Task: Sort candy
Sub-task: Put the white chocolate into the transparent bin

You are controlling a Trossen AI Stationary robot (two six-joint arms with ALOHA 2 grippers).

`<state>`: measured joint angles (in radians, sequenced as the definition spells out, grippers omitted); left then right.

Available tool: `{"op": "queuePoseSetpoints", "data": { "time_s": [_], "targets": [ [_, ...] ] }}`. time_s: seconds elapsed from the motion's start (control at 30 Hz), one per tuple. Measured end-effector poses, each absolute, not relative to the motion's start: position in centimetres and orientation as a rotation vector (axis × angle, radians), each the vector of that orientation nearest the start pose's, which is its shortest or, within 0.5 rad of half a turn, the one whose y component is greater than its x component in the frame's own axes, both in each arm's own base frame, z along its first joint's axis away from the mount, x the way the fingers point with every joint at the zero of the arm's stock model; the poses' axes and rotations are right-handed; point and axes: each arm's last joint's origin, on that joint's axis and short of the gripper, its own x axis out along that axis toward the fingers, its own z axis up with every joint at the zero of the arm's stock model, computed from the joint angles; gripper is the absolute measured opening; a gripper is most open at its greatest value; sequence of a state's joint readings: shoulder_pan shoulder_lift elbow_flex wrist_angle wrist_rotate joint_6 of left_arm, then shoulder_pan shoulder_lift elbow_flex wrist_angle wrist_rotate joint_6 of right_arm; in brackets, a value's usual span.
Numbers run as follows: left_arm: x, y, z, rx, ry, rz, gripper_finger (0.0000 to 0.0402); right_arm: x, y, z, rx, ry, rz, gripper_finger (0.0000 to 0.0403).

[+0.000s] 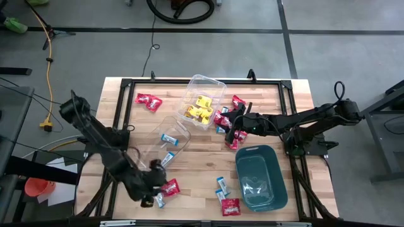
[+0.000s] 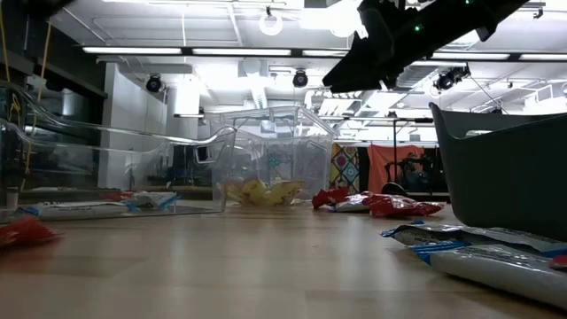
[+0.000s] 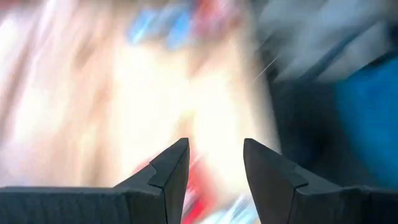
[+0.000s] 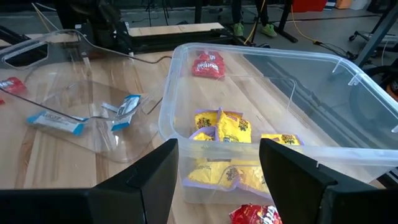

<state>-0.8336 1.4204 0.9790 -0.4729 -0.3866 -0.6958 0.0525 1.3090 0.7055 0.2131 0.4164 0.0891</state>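
My left gripper (image 1: 153, 197) hangs at the near-left corner of the table (image 1: 202, 167), fingers spread with nothing between them, directly over a red packet (image 1: 170, 186) and a blue packet (image 1: 160, 200) that lie touching each other. Risk one: a close here could pinch both packets at once, or clip only a wrapper edge and let it slip on the lift (the wrappers look slick, so I judge edge grips unreliable). My right gripper (image 1: 235, 123) hovers just right of the yellow tub (image 1: 203, 101), fingers spread and empty, over the red cluster (image 1: 222, 119) beside that tub. Risk two: a descent too close to the tub wall could nudge the light tub and shift the yellow packets (image 1: 200, 108) inside. The second clear tub (image 1: 165, 142), left of and nearer than the yellow tub, holds blue packets (image 1: 169, 139); more candy lies loose near the teal bin (image 1: 261, 177). Risk three: red dropped into the wrong tub.
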Motion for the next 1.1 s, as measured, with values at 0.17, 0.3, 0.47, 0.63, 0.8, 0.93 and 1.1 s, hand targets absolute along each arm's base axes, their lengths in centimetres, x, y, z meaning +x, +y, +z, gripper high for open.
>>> {"op": "queuePoseSetpoints", "data": {
  "time_s": [0.17,0.3,0.47,0.63,0.8,0.93,1.1],
  "targets": [
    [20.0,-21.3,21.3,0.001,1.150,-0.025,0.0143,27.6,0.3,23.6,-0.018,0.337,-0.371,0.0222],
    [20.5,-23.0,19.0,0.046,1.259,-0.104,0.0157,27.7,0.3,23.8,-0.048,0.325,-0.366,0.0222],
    [21.0,-24.6,17.4,0.115,1.310,-0.143,0.0187,27.7,0.2,23.8,-0.061,0.327,-0.366,0.0222],
    [21.0,-25.5,16.3,0.262,1.289,-0.181,0.0208,27.7,-0.1,23.8,-0.059,0.326,-0.377,0.0222],
    [20.4,-26.2,15.5,0.361,1.288,-0.219,0.0212,27.7,-0.3,23.8,-0.058,0.327,-0.384,0.0222],
    [20.1,-26.6,15.2,0.406,1.247,-0.198,0.0212,27.7,-0.5,23.8,-0.082,0.332,-0.386,0.0222],
    [19.9,-26.5,14.1,0.395,1.264,-0.240,0.0212,27.7,-0.6,23.8,-0.081,0.332,-0.392,0.0222]
  ]
}}
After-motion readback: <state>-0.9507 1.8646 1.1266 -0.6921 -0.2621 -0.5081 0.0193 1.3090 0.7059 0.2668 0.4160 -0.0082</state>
